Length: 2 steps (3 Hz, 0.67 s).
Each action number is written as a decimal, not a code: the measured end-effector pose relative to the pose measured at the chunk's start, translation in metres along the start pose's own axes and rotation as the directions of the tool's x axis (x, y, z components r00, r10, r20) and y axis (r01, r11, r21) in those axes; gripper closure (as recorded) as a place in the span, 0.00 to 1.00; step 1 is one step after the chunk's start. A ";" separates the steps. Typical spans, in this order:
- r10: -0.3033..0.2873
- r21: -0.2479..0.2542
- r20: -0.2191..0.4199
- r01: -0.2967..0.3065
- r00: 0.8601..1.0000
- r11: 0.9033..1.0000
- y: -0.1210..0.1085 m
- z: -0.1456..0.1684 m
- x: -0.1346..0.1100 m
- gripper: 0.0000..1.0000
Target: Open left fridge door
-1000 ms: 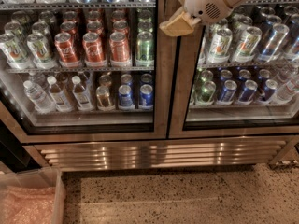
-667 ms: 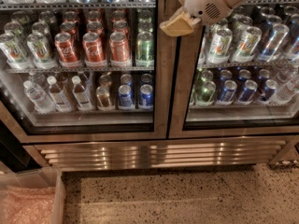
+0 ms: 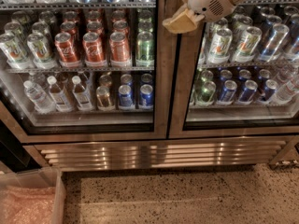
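Observation:
The fridge (image 3: 159,153) fills the view, a two-door steel drinks cooler with a louvred base grille. The left fridge door (image 3: 161,78) is a glass pane in a steel frame, closed, with red cola cans and water bottles behind it. The right door (image 3: 180,92) shows green-and-white and blue cans. My gripper (image 3: 180,22) comes in from the top right on a white arm. Its tan fingers sit in front of the centre post between the two doors, near the top of the view.
A clear plastic bin (image 3: 56,197) with pink contents stands on the speckled floor at the bottom left. The floor (image 3: 177,195) runs in front of the grille. A dark gap lies left of the fridge.

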<state>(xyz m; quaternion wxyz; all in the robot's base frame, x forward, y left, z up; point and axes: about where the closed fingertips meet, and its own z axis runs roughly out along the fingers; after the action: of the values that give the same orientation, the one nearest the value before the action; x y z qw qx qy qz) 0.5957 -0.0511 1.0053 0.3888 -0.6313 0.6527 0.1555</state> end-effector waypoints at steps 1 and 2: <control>0.000 0.000 0.000 0.000 1.000 1.000 -0.003 -0.002 0.001 1.00; 0.001 0.000 0.000 -0.001 1.000 1.000 -0.005 -0.004 0.000 1.00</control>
<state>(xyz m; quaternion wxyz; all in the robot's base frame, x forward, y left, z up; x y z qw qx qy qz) 0.5995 -0.0545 1.0089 0.3887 -0.6311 0.6529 0.1558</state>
